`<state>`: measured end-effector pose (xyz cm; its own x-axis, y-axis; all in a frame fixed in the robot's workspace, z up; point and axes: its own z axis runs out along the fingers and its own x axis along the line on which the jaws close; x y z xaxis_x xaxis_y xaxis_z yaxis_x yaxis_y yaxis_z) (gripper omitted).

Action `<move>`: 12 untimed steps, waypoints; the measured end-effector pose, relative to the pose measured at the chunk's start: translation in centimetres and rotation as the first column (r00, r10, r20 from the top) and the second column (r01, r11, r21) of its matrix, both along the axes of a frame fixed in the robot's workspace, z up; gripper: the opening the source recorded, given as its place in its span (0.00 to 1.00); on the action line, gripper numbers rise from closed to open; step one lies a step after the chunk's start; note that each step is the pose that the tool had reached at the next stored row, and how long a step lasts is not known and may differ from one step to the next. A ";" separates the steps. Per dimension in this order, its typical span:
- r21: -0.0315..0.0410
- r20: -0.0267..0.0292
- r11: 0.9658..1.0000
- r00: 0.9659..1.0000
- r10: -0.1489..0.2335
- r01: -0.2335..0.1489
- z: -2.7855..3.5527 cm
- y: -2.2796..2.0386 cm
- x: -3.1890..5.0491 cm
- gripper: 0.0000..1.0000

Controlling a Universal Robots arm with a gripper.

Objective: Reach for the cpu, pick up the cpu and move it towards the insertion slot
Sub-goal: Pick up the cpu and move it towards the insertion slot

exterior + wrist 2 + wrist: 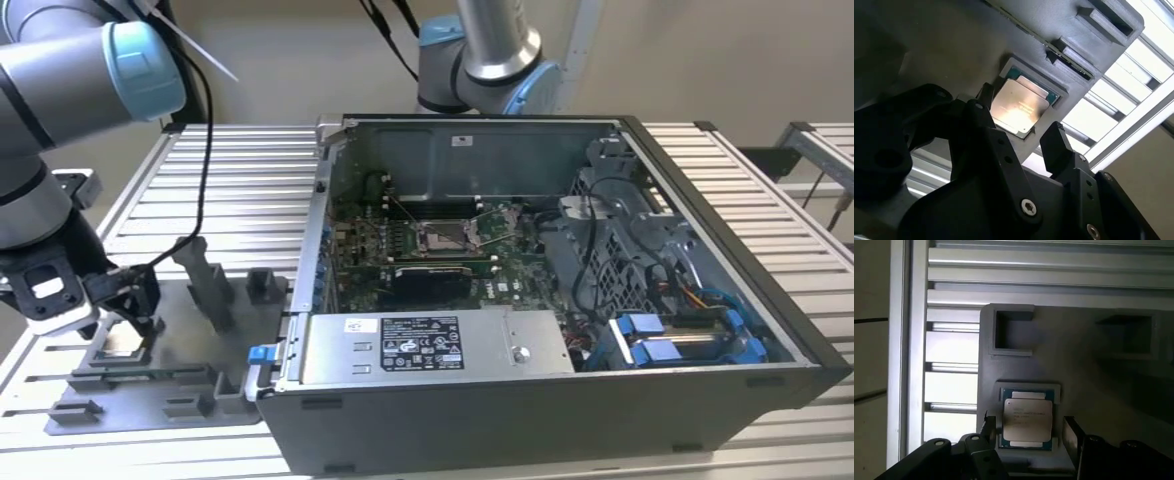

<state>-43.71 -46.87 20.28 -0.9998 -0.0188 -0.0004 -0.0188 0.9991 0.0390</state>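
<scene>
Fingers (1070, 432) stand spread and hold nothing, one on either side of the cpu (1027, 420). I see it lying flat in its pocket on the grey fixture (1079, 370), at the exterior view's left of the bench (227, 180). The insertion slot (441, 236) sits well apart, inside the open computer case (534, 420).

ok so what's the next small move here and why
Probably a short straight descent. The gripper has its jaws open on either side of the cpu, roughly centred, with a gap on each side. The cpu lies flat in its grey fixture nest, untouched. Whether the tips are level with its edges is unclear.
</scene>
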 end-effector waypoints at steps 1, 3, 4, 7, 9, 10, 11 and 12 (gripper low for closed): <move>0.000 0.000 1.000 1.000 0.000 0.000 -0.11 0.00 -0.03 1.00; 0.000 0.000 1.000 1.000 0.000 0.000 -0.33 0.00 -0.07 1.00; 0.000 0.000 1.000 1.000 0.000 0.000 -0.43 0.00 -0.09 1.00; 0.000 0.000 1.000 1.000 0.000 0.000 -0.74 0.00 -0.11 1.00; 0.000 0.000 1.000 1.000 0.000 0.000 -0.87 0.00 -0.12 1.00; 0.000 0.000 1.000 1.000 0.000 0.000 -0.92 0.00 -0.12 1.00; 0.000 0.000 1.000 1.000 0.000 0.000 -0.98 0.00 -0.12 1.00; 0.000 0.000 1.000 1.000 0.000 0.000 -1.04 0.00 -0.11 1.00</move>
<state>-43.83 -46.87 19.24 -0.9998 -0.0188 -0.0004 -0.0189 0.9991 0.0389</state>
